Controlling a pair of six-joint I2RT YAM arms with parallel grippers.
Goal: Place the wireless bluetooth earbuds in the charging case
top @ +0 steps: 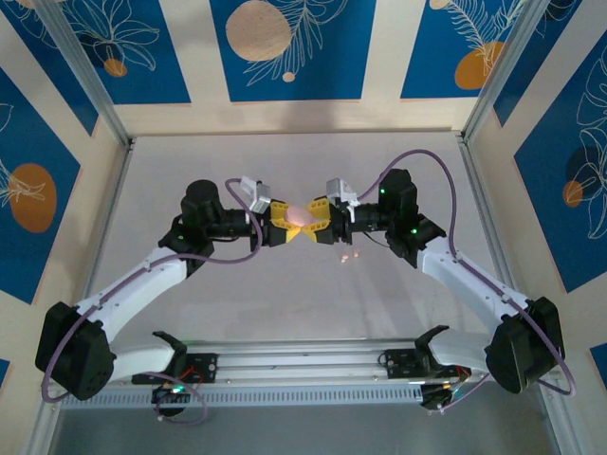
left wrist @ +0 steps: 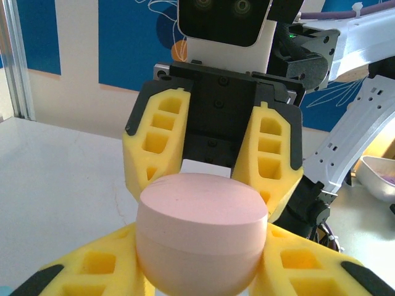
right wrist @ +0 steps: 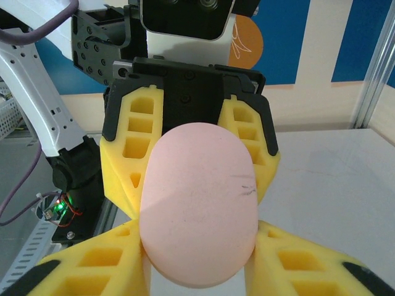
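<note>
Earbuds [top: 342,256] lie on the table [top: 285,313] as tiny pink specks, just right of centre, while we hold the pink charging case [top: 302,214] in the air above them, between both arms.
Our left fingers [left wrist: 86,271] are clenched on the case's lower half, and our right fingers [right wrist: 296,268] clasp it from the opposite end. The lid seam looks closed, so we judge that opening it is the step in hand. To do it well, we should keep one pair firm below the seam and let the other work only the lid, without squeezing across the join. We cannot see the hinge side or the sockets inside. The specks are too small for us to tell their shape or count them surely.
</note>
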